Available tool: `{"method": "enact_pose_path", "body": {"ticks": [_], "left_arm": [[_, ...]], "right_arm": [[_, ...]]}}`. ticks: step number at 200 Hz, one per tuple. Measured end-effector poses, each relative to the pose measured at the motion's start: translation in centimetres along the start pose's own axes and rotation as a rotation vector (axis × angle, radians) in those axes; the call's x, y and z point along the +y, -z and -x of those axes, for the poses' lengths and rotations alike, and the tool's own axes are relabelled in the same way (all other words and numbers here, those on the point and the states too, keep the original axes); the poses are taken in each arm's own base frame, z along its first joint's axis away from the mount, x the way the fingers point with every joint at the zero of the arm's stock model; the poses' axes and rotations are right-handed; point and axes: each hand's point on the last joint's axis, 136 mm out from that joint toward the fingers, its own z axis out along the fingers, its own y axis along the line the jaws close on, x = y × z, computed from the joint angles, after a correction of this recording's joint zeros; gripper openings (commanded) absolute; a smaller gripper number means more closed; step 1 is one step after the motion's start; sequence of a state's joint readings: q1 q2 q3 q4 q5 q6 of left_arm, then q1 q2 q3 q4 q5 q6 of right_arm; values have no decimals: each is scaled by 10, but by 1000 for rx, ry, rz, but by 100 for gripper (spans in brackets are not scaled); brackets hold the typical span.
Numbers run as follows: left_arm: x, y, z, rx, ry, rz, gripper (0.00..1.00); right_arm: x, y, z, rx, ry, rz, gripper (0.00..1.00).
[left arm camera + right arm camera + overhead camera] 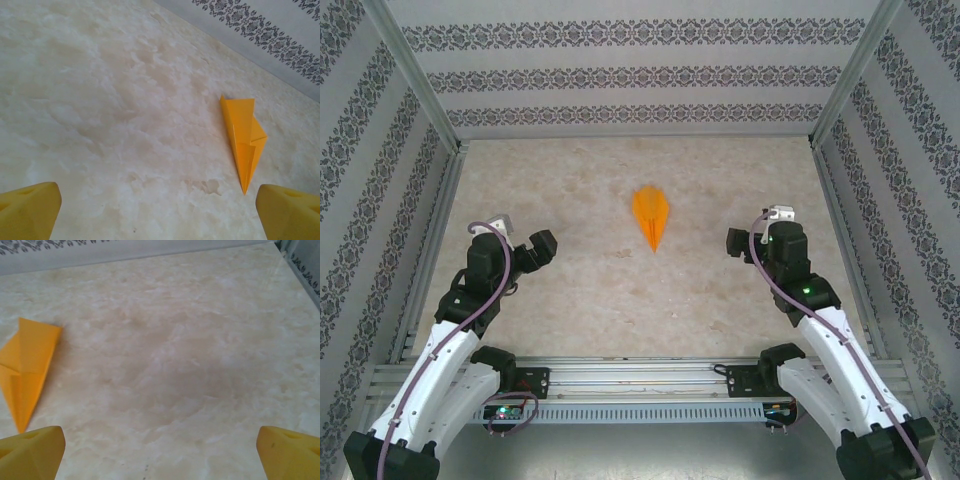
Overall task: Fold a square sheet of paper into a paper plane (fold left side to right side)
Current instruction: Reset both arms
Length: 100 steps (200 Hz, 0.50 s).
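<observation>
The paper plane point(651, 215) lies flat in the middle of the table, a slim orange dart with its tip pointing toward the arms. It shows at the right of the left wrist view point(244, 137) and at the left edge of the right wrist view point(26, 367). My left gripper point(542, 247) hovers to the plane's left, well apart from it, open with nothing between its yellow fingers point(27, 210). My right gripper point(735, 242) hovers to the plane's right, also open and empty, its yellow fingers point(290, 452) spread wide.
Patterned walls point(620, 75) and metal frame rails point(430, 230) enclose the pale marbled table point(620, 300) on three sides. A rail with cable duct point(640, 385) runs along the near edge between the arm bases.
</observation>
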<state>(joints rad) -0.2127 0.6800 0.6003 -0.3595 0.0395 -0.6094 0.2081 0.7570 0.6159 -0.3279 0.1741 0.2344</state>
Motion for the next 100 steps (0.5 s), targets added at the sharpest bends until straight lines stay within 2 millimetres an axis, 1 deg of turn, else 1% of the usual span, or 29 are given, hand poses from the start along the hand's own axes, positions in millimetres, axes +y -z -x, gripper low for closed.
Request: {"method": "enact_pose_path", "body": {"ticks": [37, 49, 76, 100], "left_arm": [[4, -2, 1, -1, 2, 20, 100], [5, -3, 0, 0, 1, 28, 100], [7, -5, 0, 4, -9, 41, 100], [9, -4, 5, -11, -25, 56, 100]], "right_arm": [[-22, -19, -7, -61, -18, -46, 98], [-28, -28, -12, -77, -21, -58, 98], [-37, -46, -25, -70, 1, -77, 98], [-39, -58, -23, -92, 20, -72, 98]]}}
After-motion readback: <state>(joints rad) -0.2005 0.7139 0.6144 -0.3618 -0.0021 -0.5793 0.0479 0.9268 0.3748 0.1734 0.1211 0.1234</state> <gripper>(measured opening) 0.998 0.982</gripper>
